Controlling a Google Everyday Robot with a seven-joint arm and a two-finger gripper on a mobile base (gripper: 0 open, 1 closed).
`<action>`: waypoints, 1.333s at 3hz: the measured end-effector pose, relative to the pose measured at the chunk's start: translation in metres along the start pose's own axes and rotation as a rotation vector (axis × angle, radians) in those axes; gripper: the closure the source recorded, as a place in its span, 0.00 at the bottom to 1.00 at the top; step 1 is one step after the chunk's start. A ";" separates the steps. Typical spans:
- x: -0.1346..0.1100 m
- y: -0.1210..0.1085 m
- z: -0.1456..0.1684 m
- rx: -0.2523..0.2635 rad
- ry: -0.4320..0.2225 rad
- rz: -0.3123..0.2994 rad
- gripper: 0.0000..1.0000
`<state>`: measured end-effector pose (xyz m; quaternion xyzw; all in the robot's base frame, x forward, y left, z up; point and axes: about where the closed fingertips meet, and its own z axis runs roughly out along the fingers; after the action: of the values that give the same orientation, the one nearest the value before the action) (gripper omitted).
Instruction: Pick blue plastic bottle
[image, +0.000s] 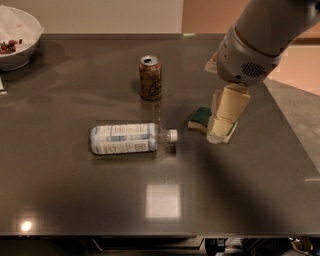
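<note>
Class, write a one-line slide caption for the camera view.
Robot hand near the sponge, right of the blue plastic bottle lying on the dark table.

Kitchen-like spot: dark glossy counter (75, 200), food bowl (22, 47), sponge (200, 117) partly behind pincer (221, 134).

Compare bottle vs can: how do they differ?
Pose: the bottle lies on its side, cap toward the sponge; the can stands upright.
Look: the bottle is clear with a pale blue-and-white label; the can is brown-orange.
Size: the bottle is longer than the can is tall.
Both sit on the table; the gripper hangs over the sponge, touching neither.
</note>
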<state>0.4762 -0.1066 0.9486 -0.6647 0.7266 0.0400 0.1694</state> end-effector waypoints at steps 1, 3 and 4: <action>-0.026 0.006 0.022 -0.025 -0.009 -0.054 0.00; -0.064 0.014 0.074 -0.084 0.007 -0.133 0.00; -0.077 0.017 0.093 -0.120 0.002 -0.147 0.00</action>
<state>0.4816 -0.0050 0.8811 -0.7250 0.6725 0.0700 0.1311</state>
